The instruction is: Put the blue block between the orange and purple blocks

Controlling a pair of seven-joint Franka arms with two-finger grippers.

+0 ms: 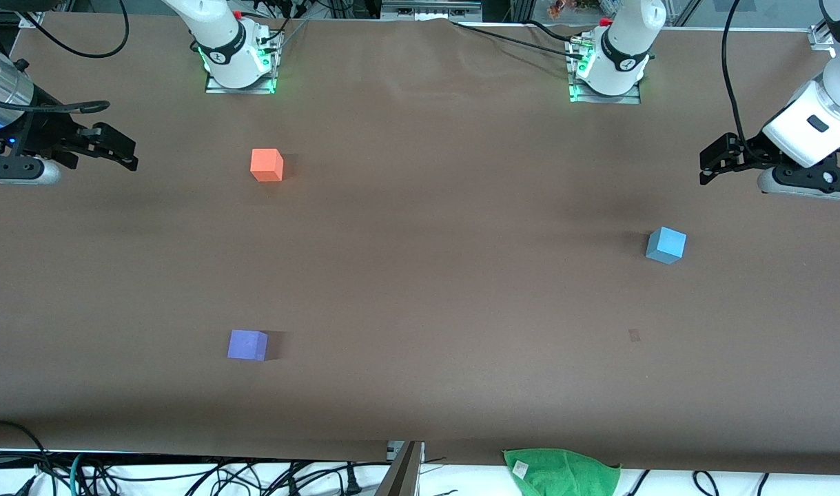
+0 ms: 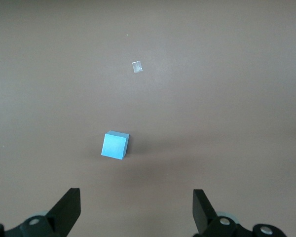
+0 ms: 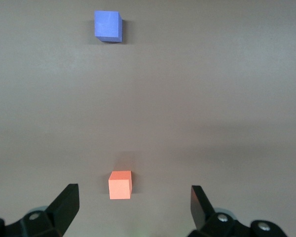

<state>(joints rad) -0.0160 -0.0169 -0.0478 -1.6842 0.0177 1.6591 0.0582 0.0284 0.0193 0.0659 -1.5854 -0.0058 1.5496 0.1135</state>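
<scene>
Blue block (image 1: 666, 245) sits untouched on desk (image 1: 447, 296); left gripper (image 2: 136, 210), fingers wide, should drop straight, square to its faces; right gripper (image 3: 134, 207), also wide, waits.

Brown table (image 1: 420, 289) with orange block (image 1: 267, 164), purple block (image 1: 247, 344), blue block (image 1: 666, 244)

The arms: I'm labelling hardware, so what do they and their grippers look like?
Both arms are white with black joint rings and green-lit bases. The left gripper and right gripper are black with wedge-shaped fingers. Black cables trail to each wrist.
</scene>
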